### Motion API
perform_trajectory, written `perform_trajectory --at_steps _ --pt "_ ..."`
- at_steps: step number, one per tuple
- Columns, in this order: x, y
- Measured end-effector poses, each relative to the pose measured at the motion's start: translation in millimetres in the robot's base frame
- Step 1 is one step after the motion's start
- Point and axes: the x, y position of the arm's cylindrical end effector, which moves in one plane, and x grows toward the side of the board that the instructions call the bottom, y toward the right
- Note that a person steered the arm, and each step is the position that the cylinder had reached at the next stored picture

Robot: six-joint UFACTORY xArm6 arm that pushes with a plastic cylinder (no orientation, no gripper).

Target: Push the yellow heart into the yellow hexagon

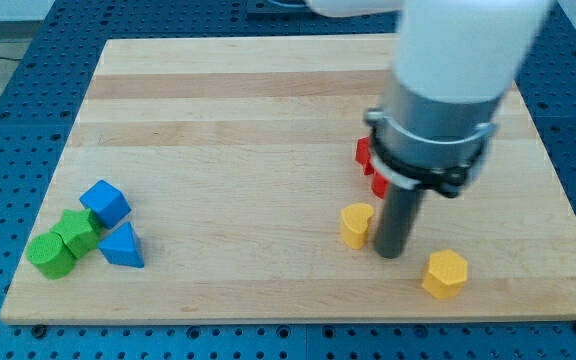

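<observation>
My tip (pixel 390 254), the bare lower end of a dark rod with nothing to open or close, rests on the pale wooden board (pixel 248 110). The small yellow plastic heart block (pixel 357 224) sits just beside it on the view's left. The yellow plastic hexagon block (pixel 445 273) lies near it, toward the view's lower right. I judge the push has not started: my tip stands between the two, so it must circle to the heart's far left side. Red blocks (pixel 367 160), shapes hidden, sit behind the rod. Blue and green blocks (pixel 85 236) cluster well apart at left.
</observation>
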Motion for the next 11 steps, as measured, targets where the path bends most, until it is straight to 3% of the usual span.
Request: perform_trajectory --at_steps 1,3,5,7,8,9,10,11 --pt "-41.5 -0.1" --pt "-43.6 -127.2" --pt "-13.6 -1.8" --pt "-8.3 -144.1" --pt "22.4 -115.3" --pt "19.5 -39.2" --pt "19.5 -5.3" --pt "62.4 -16.7"
